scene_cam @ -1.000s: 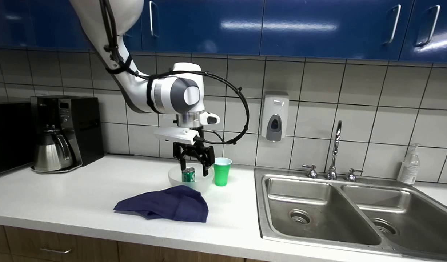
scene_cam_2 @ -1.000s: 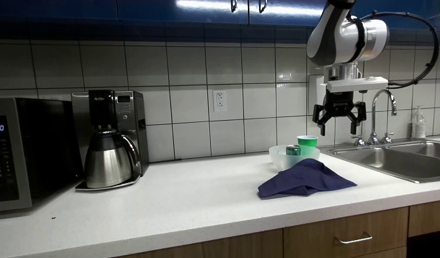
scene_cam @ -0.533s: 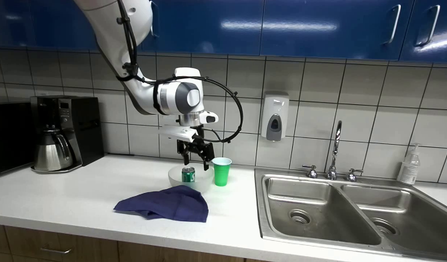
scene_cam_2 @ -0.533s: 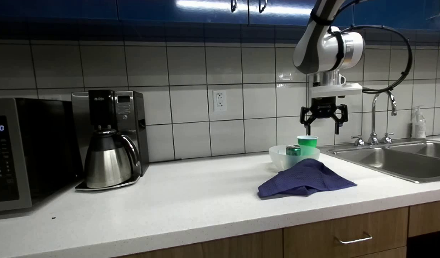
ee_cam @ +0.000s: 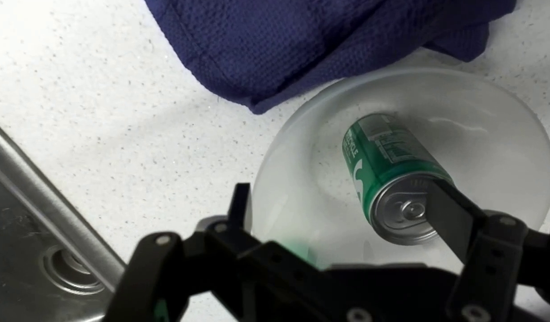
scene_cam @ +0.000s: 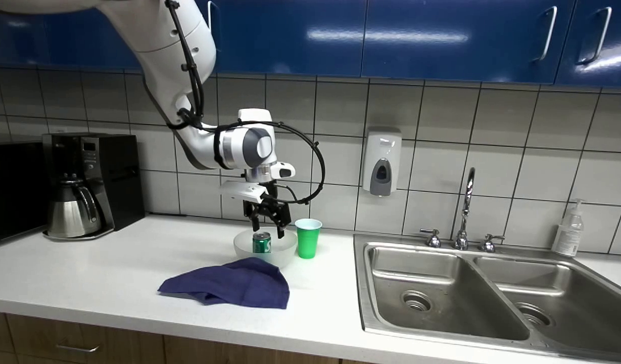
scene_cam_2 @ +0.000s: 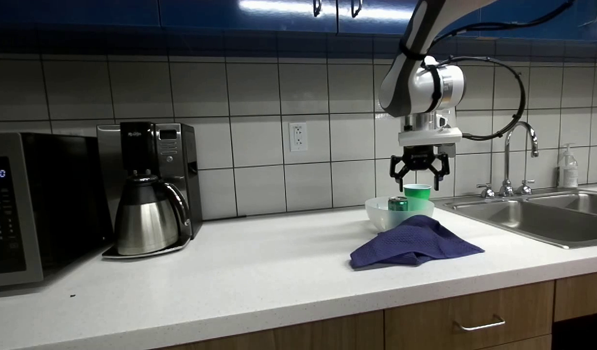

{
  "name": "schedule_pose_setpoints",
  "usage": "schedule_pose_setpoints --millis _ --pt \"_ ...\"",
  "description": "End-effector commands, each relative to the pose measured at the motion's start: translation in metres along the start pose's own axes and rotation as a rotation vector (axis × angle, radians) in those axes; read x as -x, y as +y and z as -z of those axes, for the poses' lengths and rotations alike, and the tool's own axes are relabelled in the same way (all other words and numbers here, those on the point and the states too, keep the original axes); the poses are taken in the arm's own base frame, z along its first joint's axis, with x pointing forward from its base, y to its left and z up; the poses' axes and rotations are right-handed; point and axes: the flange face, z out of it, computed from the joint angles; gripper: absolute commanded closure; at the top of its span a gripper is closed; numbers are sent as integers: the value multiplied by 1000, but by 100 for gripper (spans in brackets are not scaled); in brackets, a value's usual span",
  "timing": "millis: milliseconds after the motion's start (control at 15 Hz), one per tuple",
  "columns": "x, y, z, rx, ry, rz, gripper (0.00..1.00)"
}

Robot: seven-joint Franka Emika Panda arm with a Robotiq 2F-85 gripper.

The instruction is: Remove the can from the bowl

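The gripper (scene_cam_2: 419,186) hangs just above the bowl (ee_cam: 277,192), its black, slab-like fingers (ee_cam: 454,218) spread apart. Beneath it, the can (ee_cam: 382,152) stands upright inside the bowl: a squat green cylinder of glossy printed metal with a silvery round top and ring tab, which one finger partly overlaps in the wrist view. The bowl is wide-mouthed, its smooth wall milky and translucent. Below the gripper and to its right in an exterior view, just beside the bowl, is a tapered green cup (scene_cam: 307,242) with a pale inside. On the near side of the gripper in both exterior views lies a navy cloth (ee_cam: 275,49), pebbled in weave and heaped into soft folds. The counter (ee_cam: 100,80) beneath is white, peppered with grey flecks. To the gripper's right in both exterior views is a steel sink (scene_cam: 367,285) with rounded corners; well to its left, a boxy coffee maker (scene_cam_2: 187,160) with a bulging metal carafe (scene_cam_2: 144,226).
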Motion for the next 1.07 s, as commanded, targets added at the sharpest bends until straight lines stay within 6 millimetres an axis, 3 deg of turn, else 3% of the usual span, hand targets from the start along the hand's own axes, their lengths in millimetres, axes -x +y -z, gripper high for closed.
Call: schedule_pose_setpoints --millis 0,533,1000 --pt "-15 -16 -9 11 3 -19 0" --pt "-32 -40 -18 6 17 -31 0" --pt "-33 -53 -34 20 4 -56 0"
